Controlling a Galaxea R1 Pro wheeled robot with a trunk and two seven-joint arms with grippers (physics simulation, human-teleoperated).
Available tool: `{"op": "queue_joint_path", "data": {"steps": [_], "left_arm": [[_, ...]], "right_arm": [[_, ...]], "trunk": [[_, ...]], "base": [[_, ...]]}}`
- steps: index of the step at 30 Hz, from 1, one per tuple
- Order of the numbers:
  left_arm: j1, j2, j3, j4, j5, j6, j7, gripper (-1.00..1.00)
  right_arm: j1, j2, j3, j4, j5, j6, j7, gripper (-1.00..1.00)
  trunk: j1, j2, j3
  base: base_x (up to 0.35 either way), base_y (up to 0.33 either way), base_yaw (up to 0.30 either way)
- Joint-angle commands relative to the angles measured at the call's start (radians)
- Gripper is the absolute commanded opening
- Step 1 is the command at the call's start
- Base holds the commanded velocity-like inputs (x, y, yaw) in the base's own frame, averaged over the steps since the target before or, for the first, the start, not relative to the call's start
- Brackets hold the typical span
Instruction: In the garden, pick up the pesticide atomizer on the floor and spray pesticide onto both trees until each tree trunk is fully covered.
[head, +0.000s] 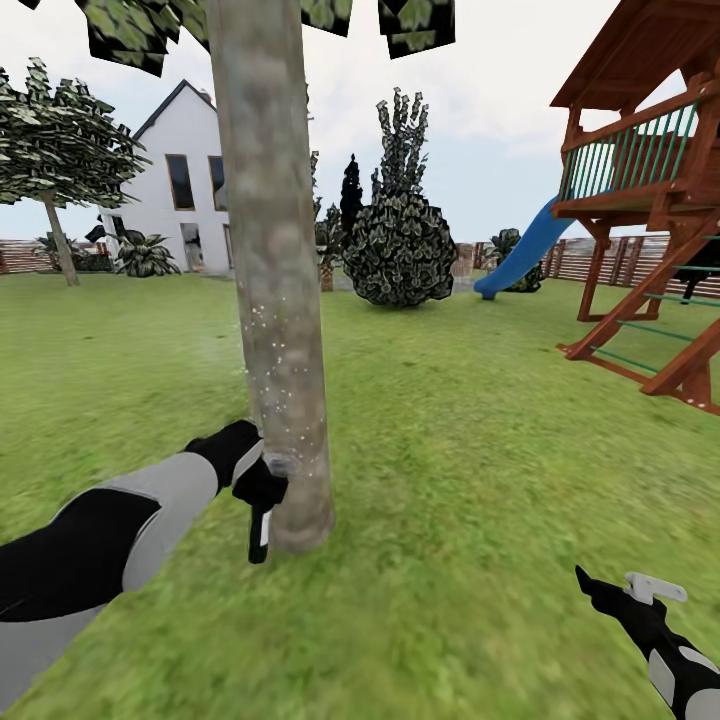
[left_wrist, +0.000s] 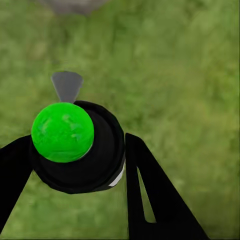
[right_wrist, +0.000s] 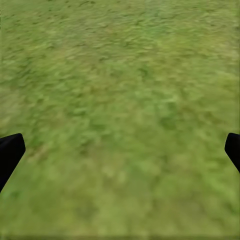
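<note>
Left claw (head: 262, 487) pinching atomizer (head: 260, 530) tight vs trunk (head: 285, 380) — risk: coverage patchy, nozzle too close; right claw (head: 600, 590) spread, idle.

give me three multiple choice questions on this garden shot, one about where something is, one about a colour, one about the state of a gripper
1. Where is the pesticide atomizer?
A. lying on the grass by the slide
B. held in the left gripper right beside the near tree trunk
C. on the playset platform

2. What colour is the slide of the playset?
A. blue
B. red
C. yellow

3. How is the right gripper?
A. shut on a bottle
B. shut on a branch
C. open, with nothing between its jaws

Answers:
1 B: the head view shows the black sprayer hanging from the left gripper against the trunk, and the left wrist view shows it between the jaws.
2 A: the chute coming down from the wooden frame is blue.
3 C: the right wrist view shows the jaws far apart over bare grass.
</note>
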Motion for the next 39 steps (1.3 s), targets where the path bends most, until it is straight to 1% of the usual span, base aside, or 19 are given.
{"op": "queue_joint_path", "data": {"steps": [1,2,3,4,7,10,14,20,30,31,33,36,37,39], "left_arm": [[0.037,-0.004,-0.001,-0.001,0.0,-0.034,0.0,-1.0],[0.057,-0.009,-0.001,-0.001,0.0,-0.051,0.0,-1.0],[0.085,-0.02,0.0,-0.002,0.0,-0.097,0.001,-1.0],[0.095,-0.024,-0.001,-0.001,0.001,-0.116,0.001,-1.0],[0.107,-0.029,-0.001,-0.003,0.0,-0.146,0.0,-1.0],[0.108,-0.032,0.0,-0.002,0.0,-0.195,0.0,-1.0],[0.11,-0.033,-0.001,-0.003,-0.001,-0.211,0.001,-1.0],[0.11,-0.033,-0.001,-0.002,-0.003,-0.214,0.002,-1.0],[0.11,-0.033,0.0,-0.005,-0.001,-0.215,0.002,-1.0],[0.11,-0.033,0.0,-0.005,0.0,-0.227,0.001,-1.0],[0.11,-0.033,0.001,-0.003,0.001,-0.291,0.001,-1.0],[0.112,-0.032,0.004,-0.001,0.002,-0.33,0.0,-1.0],[0.125,-0.031,0.004,-0.001,0.003,-0.353,0.001,-1.0],[0.14,-0.031,0.009,-0.002,0.003,-0.372,0.001,-1.0]], "right_arm": [[0.0,0.0,0.0,0.0,0.0,0.0,0.0,1.0],[0.0,0.0,0.0,0.0,0.0,0.0,0.0,1.0],[0.0,0.0,0.0,0.0,0.0,0.0,0.0,1.0],[0.0,0.0,0.0,0.0,0.001,0.0,0.0,1.0],[0.0,0.0,0.0,0.0,0.0,0.0,0.0,1.0],[0.0,0.0,0.0,0.0,0.0,0.0,-0.001,1.0],[0.0,0.0,0.0,0.0,0.0,0.0,-0.001,1.0],[0.0,0.0,0.0,0.0,0.0,0.0,-0.002,1.0],[0.0,0.0,0.0,0.0,0.0,0.0,-0.002,1.0],[0.0,0.0,0.0,0.0,0.0,0.0,-0.002,1.0],[0.0,0.0,0.0,0.0,0.0,0.0,-0.002,1.0],[0.0,0.0,0.0,0.0,0.0,0.0,-0.003,1.0],[0.0,0.0,0.0,0.0,0.0,0.0,-0.003,1.0],[0.0,0.0,0.0,0.0,0.0,0.0,-0.003,1.0]], "trunk": [[0.0,0.0,0.0],[0.0,0.0,0.0],[0.0,0.0,0.0],[0.0,0.0,0.0],[0.0,0.0,0.0],[0.0,0.0,0.0],[0.0,0.0,0.0],[0.0,0.0,0.0],[0.0,0.0,0.0],[0.0,0.0,0.0],[0.0,0.0,0.0],[0.0,0.0,0.0],[0.0,0.0,0.0],[0.0,0.0,0.0]], "base": [[0.0,0.0,0.0],[0.0,0.0,0.005],[0.0,0.0,0.091],[0.0,0.0,0.168],[0.0,0.0,0.231],[0.0,-0.046,0.252],[0.0,-0.263,0.137],[0.0,-0.321,0.047],[0.0,-0.327,0.241],[0.0,-0.33,0.253],[0.0,-0.331,0.253],[0.0,-0.331,0.252],[0.0,-0.331,0.248],[0.0,-0.331,0.135]]}}
